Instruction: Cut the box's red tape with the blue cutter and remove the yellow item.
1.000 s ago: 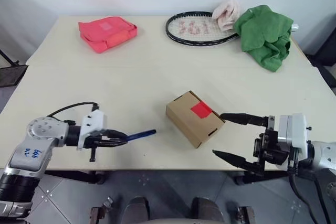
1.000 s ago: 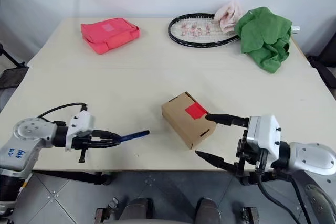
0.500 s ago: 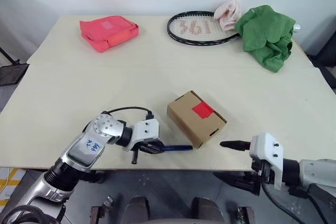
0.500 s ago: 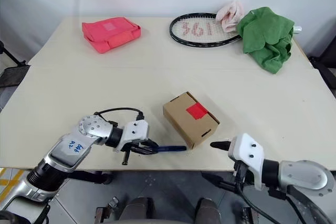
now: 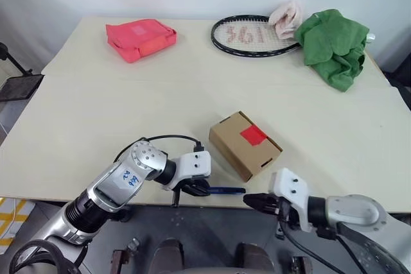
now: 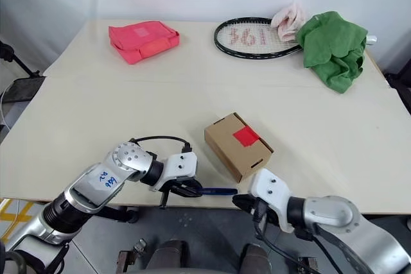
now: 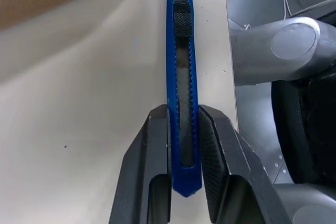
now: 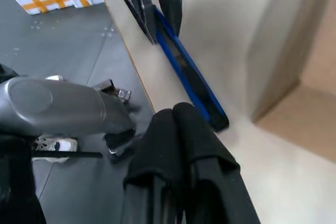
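1. While red digits "361" mark the far tennis racket (image 5: 253, 35), the box (image 5: 244, 145) sits mid-table, red tape (image 5: 253, 135) intact.
2. Left gripper (image 7: 184, 129) grasps the blue cutter (image 5: 225, 190), now nearer the box.
3. Right gripper (image 5: 252, 201), previously spread, has clenched empty by the near edge.

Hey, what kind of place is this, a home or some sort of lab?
Probably a robot test room: a plain table against a bare wall, holding unrelated props, a racket, green cloth and taped box.
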`<state>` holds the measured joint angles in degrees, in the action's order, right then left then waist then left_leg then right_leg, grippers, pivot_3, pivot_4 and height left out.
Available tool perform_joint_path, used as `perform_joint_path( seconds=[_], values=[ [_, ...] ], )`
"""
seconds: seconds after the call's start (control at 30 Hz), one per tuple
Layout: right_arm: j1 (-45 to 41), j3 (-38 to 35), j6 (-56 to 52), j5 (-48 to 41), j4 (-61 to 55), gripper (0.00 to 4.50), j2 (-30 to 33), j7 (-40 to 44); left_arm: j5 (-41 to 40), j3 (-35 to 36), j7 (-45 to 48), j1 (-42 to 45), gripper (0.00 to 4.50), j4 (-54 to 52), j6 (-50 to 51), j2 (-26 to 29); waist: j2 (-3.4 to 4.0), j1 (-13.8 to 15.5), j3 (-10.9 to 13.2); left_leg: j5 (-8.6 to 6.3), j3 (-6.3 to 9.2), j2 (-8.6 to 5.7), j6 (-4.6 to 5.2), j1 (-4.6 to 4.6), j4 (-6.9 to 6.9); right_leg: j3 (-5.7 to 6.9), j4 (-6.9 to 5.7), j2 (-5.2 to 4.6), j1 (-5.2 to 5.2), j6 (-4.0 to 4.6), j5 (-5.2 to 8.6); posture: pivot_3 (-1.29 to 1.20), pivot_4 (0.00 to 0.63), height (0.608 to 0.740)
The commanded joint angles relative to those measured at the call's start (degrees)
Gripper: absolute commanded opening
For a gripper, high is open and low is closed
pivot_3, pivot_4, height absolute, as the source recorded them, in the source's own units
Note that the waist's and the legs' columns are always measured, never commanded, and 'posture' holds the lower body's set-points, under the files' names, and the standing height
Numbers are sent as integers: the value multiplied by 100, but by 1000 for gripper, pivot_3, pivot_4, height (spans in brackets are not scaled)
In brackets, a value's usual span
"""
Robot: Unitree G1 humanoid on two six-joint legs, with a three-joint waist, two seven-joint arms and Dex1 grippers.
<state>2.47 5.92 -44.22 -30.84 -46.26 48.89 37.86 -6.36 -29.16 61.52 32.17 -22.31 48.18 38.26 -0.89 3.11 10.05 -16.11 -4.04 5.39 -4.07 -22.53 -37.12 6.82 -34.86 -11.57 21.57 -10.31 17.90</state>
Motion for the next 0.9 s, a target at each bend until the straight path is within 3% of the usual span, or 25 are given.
perform_joint_path(
  seconds=[0.03, 0.57, 0.9],
  values=[
    [-420, 370, -291, 205, 158, 7, -220, -256, 28, -205, -19, -9, 412, -4, 115, 37, 0, -4, 0, 0, 0, 0, 0, 1, -1, 0, -1, 1, 0, 1, -1, 0, 150, 740],
    [-782, 977, -605, 693, 565, 7, -154, -125, 57, -370, 62, 318, 412, 279, -42, -20, 0, 6, -4, -1, 0, 0, 1, -2, -6, 1, -3, 0, -1, 1, -1, 0, 150, 740],
    [-1126, 1520, -549, 984, 828, 7, -742, -188, 62, -404, 90, 459, 412, 448, -56, -161, -11, 20, -23, -1, 0, 0, 2, 1, -12, 1, -3, 0, -8, 4, -3, 0, 150, 740]
  ],
)
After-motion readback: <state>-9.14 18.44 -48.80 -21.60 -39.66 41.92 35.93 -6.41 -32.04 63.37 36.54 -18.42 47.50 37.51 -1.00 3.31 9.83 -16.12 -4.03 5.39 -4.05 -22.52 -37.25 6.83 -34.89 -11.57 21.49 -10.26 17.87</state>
